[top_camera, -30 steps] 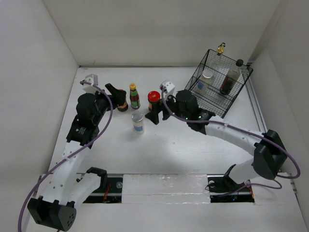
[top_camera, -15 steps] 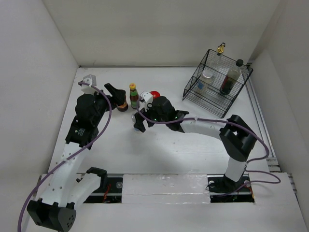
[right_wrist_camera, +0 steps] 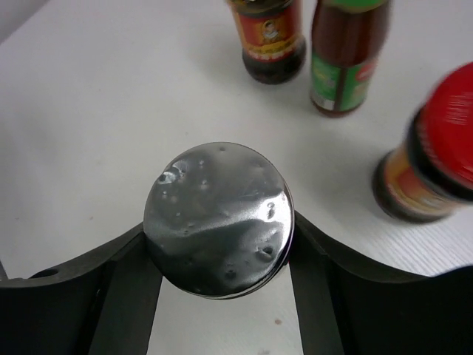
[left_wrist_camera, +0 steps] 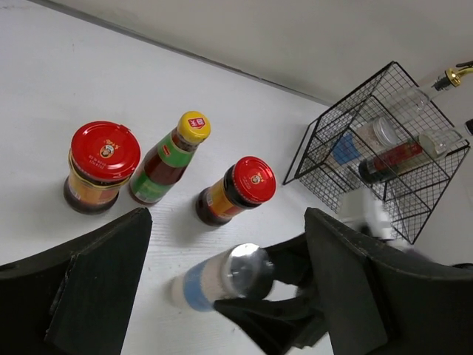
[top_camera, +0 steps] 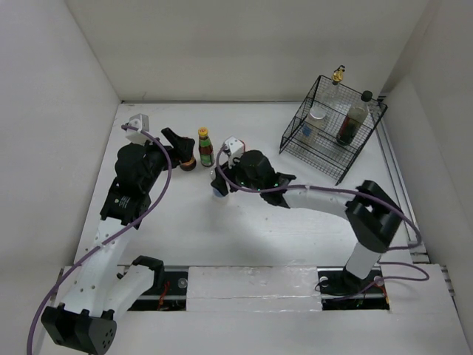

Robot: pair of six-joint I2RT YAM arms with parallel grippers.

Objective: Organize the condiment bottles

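Observation:
A silver-lidded blue-labelled shaker (top_camera: 219, 191) stands at mid-table. My right gripper (top_camera: 220, 186) is shut on it; in the right wrist view both fingers press the sides of its lid (right_wrist_camera: 218, 218). It also shows in the left wrist view (left_wrist_camera: 214, 281). Behind it stand a red-lidded dark jar (left_wrist_camera: 238, 188), a yellow-capped green-labelled bottle (top_camera: 205, 148) and another red-lidded jar (left_wrist_camera: 102, 166). My left gripper (top_camera: 177, 144) is open and empty above that left jar. A second shaker (top_camera: 316, 118), a tall dark black-capped bottle (top_camera: 352, 118) and a clear gold-capped bottle (top_camera: 337, 78) are in the black wire basket (top_camera: 325, 159).
The basket sits at the back right, close to the right wall. White walls close the table on the left, back and right. My right arm stretches across the middle of the table from the right.
My right gripper has moved left from beside the red-lidded jar to the shaker and now has its fingers on the lid. The left arm has not moved.

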